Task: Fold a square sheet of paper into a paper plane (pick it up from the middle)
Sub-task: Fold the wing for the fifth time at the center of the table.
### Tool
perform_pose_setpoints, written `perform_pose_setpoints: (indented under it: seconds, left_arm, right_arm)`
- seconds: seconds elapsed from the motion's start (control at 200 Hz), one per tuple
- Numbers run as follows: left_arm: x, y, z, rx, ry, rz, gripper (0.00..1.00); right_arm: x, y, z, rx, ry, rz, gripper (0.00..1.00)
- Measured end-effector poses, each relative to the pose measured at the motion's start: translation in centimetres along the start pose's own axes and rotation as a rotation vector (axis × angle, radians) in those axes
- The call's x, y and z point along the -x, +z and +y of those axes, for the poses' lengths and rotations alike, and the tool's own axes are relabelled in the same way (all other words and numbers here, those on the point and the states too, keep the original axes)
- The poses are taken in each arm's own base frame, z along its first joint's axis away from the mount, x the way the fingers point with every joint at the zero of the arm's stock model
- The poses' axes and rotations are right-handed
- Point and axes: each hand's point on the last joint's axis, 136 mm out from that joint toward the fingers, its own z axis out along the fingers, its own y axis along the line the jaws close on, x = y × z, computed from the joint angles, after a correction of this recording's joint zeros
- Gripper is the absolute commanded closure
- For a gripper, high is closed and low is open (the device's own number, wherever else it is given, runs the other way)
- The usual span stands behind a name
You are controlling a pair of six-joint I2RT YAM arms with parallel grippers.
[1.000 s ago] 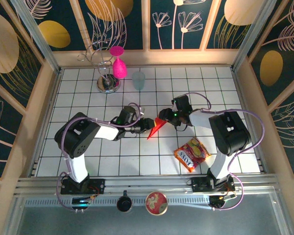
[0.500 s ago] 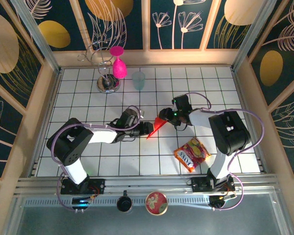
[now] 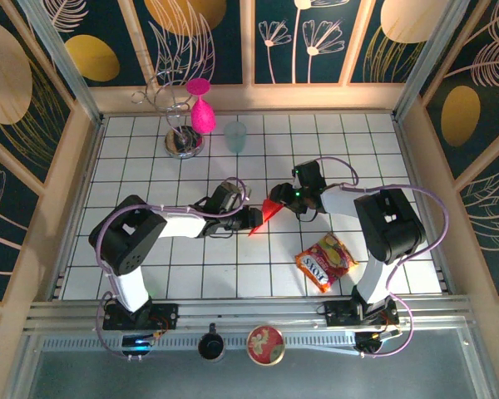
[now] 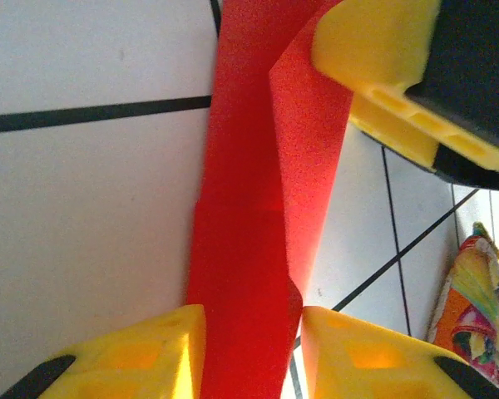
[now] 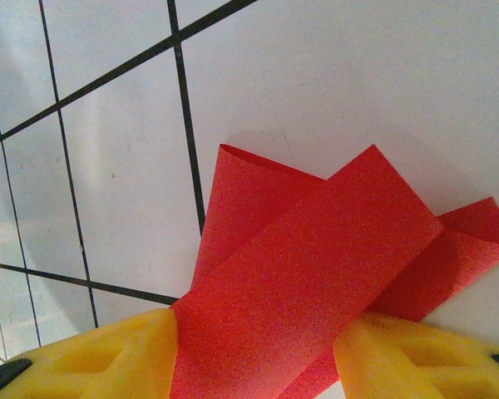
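Half-folded red paper plane (image 3: pixel 264 218) is mid-desk (image 3: pixel 150 166). Right hand (image 3: pixel 276 202) pinches its 1 o'clock end, I'd guess to steady it. Left hand (image 3: pixel 251 219) straddles the 8 o'clock tip, probably for creasing, but can't tell if it's clamped.

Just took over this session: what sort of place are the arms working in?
Probably a staged lab test booth: a white grid-tiled table, floral printed wall panels, and aluminium frame posts around it.

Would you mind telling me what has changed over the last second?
The left gripper dipped slightly and turned, while its elbow swung toward the near-left and then mostly back. The right gripper, snack packet and pink goblet stayed put.
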Motion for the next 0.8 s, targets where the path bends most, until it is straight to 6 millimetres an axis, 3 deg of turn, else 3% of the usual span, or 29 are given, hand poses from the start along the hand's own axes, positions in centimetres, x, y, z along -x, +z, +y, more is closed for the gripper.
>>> perform_pose_setpoints:
  seconds: [0.511, 0.796]
  left_arm:
    - [-0.2, 0.4, 1.0, 0.048, -0.014, 0.010, 0.72]
    - [-0.2, 0.6, 1.1, 0.060, -0.021, 0.023, 0.74]
  right_arm:
    - [0.1, -0.1, 0.1, 0.002, -0.003, -0.003, 0.46]
    - [-0.3, -0.8, 0.8, -0.002, -0.077, -0.009, 0.34]
